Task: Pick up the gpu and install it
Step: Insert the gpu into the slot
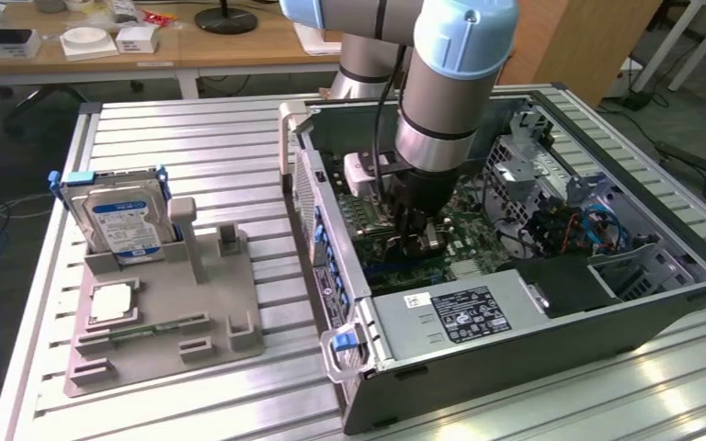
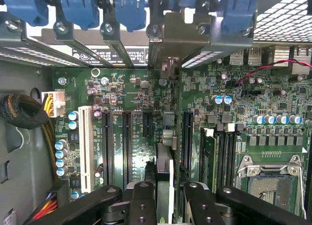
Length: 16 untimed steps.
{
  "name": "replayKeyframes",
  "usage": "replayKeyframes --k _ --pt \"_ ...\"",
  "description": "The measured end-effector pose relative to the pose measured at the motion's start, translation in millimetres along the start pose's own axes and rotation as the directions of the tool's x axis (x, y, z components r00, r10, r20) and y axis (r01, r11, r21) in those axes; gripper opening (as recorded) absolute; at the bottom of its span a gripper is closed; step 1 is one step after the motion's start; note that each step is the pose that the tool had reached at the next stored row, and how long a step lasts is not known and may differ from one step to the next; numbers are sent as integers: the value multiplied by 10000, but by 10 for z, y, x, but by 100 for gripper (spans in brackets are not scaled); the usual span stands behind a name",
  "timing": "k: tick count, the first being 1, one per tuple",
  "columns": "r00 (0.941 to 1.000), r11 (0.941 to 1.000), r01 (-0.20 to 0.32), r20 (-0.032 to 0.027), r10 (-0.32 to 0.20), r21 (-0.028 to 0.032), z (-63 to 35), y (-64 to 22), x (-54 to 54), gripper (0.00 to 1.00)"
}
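Observation:
In the wrist view the gpu [image 2: 164,169] appears edge-on as a thin dark card standing upright over the green motherboard [image 2: 131,88]. Its silver bracket [image 2: 168,45] reaches the row of rear slot openings under the blue clips. My gripper [image 2: 165,198] is shut on the card's upper edge, with a black finger [image 2: 142,203] on each side. The card stands in line with the black expansion slots [image 2: 126,147]; whether it is seated I cannot tell. In the exterior view my gripper [image 1: 417,241] reaches straight down into the open computer case [image 1: 328,211].
A grey holder tray [image 1: 157,322] lies at the exterior view's left, carrying an upright hard drive [image 1: 126,225], a square chip [image 1: 110,303] and a memory stick [image 1: 144,329]. Inside the case are a power supply [image 1: 463,312], cables [image 1: 574,230] and a drive cage [image 1: 525,165].

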<state>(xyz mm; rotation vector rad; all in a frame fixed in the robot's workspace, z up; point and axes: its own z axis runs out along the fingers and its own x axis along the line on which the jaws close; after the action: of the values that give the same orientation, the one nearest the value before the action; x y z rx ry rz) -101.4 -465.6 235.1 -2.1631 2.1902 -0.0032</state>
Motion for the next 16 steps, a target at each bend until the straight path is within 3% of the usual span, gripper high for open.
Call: replayKeyframes --k 16 --pt "10000 10000 1 -2 -1 -9 39 10 2 27"
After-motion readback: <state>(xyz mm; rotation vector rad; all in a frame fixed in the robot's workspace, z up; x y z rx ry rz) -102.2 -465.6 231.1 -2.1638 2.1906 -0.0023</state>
